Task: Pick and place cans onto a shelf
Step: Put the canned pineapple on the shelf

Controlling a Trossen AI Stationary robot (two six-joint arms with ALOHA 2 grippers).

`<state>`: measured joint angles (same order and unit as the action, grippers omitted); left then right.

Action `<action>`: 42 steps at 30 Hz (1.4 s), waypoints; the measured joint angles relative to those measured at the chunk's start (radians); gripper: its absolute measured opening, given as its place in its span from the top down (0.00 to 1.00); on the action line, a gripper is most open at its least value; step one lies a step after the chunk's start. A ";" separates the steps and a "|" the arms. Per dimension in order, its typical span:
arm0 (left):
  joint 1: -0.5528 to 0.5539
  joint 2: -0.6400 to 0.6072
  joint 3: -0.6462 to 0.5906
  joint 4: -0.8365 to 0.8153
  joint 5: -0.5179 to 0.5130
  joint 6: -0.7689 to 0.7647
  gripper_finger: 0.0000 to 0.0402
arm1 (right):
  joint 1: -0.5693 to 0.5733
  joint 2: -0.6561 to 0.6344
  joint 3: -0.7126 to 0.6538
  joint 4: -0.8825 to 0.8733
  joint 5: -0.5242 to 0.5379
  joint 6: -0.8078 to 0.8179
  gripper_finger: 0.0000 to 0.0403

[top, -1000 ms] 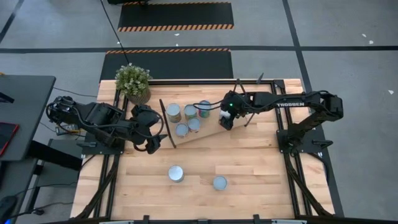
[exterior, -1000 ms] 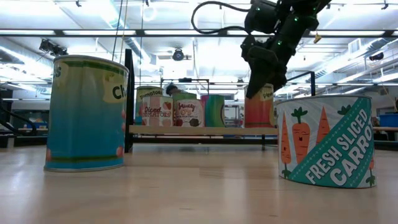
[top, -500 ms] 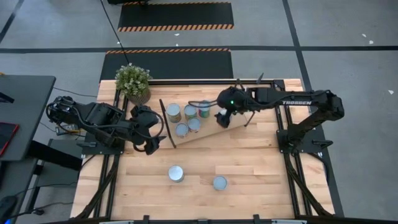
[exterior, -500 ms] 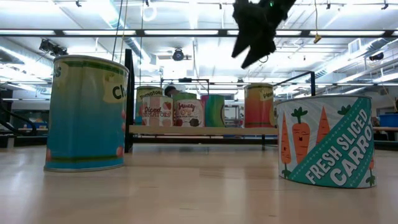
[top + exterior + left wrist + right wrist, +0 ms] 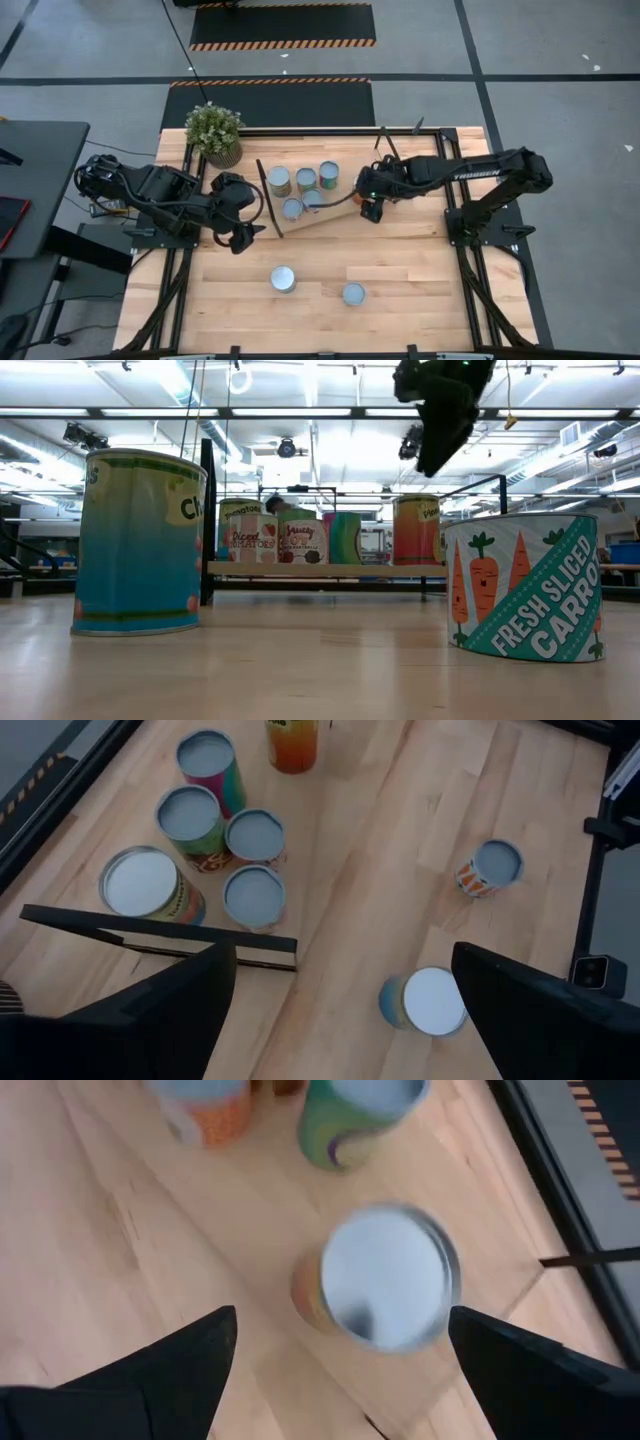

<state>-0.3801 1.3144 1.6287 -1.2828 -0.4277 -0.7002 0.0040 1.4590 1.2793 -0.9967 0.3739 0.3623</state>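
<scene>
The shelf [image 5: 338,209] is a light-wood board raised off the table, with several cans standing on it [image 5: 306,179]. An orange can with a pale top [image 5: 388,1277] stands at the shelf's right end and also shows in the low view [image 5: 417,528]. My right gripper [image 5: 340,1320] hovers open above this can without touching it, and shows high in the low view [image 5: 440,420]. My left gripper [image 5: 342,960] is open and empty beside the shelf's left black frame end [image 5: 160,935]. Two more cans [image 5: 283,279] [image 5: 353,294] stand on the tabletop nearer the front edge.
A potted green plant [image 5: 214,131] stands at the table's far left corner. In the low view a blue-green can [image 5: 135,540] and a carrot-label can [image 5: 525,585] stand close to the camera. Bare tabletop lies between the shelf and these two cans.
My right gripper has risen clear of the orange can and moved a little toward the table's near edge. The can stays upright on the shelf's right end.
</scene>
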 joint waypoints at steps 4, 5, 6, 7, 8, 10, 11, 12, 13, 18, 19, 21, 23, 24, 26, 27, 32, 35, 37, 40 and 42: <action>0.000 0.000 0.000 0.002 0.000 -0.002 0.07 | -0.049 0.000 0.000 -0.032 -0.047 -0.080 0.08; 0.000 0.000 0.000 0.002 0.000 -0.002 0.07 | -0.067 0.000 0.000 -0.041 -0.072 -0.082 0.08; 0.000 0.000 0.000 0.002 0.000 -0.003 0.07 | -0.086 0.000 0.000 -0.047 -0.089 -0.084 0.08; 0.000 0.000 0.000 0.002 0.000 -0.003 0.07 | -0.104 0.000 0.000 -0.056 -0.100 -0.092 0.08; 0.000 0.000 0.000 0.002 0.000 -0.003 0.07 | -0.117 0.000 0.000 -0.067 -0.107 -0.106 0.08; 0.000 0.000 0.000 0.001 0.000 -0.003 0.07 | -0.140 0.000 0.000 -0.073 -0.112 -0.142 0.08; 0.000 0.000 0.000 0.001 0.000 -0.003 0.07 | -0.149 0.000 0.000 -0.072 -0.117 -0.162 0.08; 0.000 0.000 0.000 0.001 0.000 -0.003 0.07 | -0.159 0.000 0.000 -0.073 -0.131 -0.182 0.08; 0.000 0.000 0.000 0.000 0.000 -0.003 0.07 | -0.169 0.000 0.000 -0.073 -0.149 -0.198 0.08; 0.000 0.000 0.000 0.000 0.000 -0.003 0.07 | -0.199 0.000 0.000 -0.108 -0.190 -0.261 0.08; 0.000 0.000 0.000 0.000 0.000 -0.003 0.07 | -0.203 0.000 0.000 -0.117 -0.190 -0.274 0.08; 0.000 0.000 0.000 0.000 0.000 -0.003 0.07 | -0.208 0.000 0.000 -0.127 -0.190 -0.288 0.08; 0.000 0.000 0.000 0.000 0.000 -0.003 0.07 | -0.210 0.000 0.000 -0.126 -0.193 -0.288 0.08; 0.000 0.000 0.000 -0.001 0.000 -0.003 0.07 | -0.210 0.000 -0.001 -0.122 -0.193 -0.288 0.08; 0.001 0.000 0.000 -0.001 0.000 -0.001 0.07 | -0.205 0.011 -0.003 -0.093 -0.194 -0.293 0.08; 0.002 0.000 0.000 -0.001 0.000 0.002 0.07 | -0.203 0.015 -0.008 -0.082 -0.196 -0.294 0.08; 0.003 -0.001 0.000 -0.003 -0.005 0.005 0.07 | -0.195 0.090 -0.014 -0.059 -0.200 -0.273 0.08; 0.002 -0.001 0.000 -0.009 -0.004 0.005 0.07 | -0.196 0.133 -0.015 -0.020 -0.194 -0.250 0.08; 0.002 -0.001 0.000 -0.012 -0.004 0.005 0.07 | -0.202 0.160 -0.015 -0.006 -0.183 -0.252 0.08; 0.002 -0.001 0.000 -0.016 -0.004 0.002 0.07 | -0.219 0.175 -0.013 0.012 -0.172 -0.258 0.08; 0.002 -0.001 0.000 -0.016 -0.004 0.000 0.07 | -0.234 0.178 -0.013 0.020 -0.161 -0.267 0.08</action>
<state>-0.3779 1.3136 1.6287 -1.2991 -0.4313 -0.7002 -0.2302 1.6367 1.2663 -0.9765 0.2128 0.0958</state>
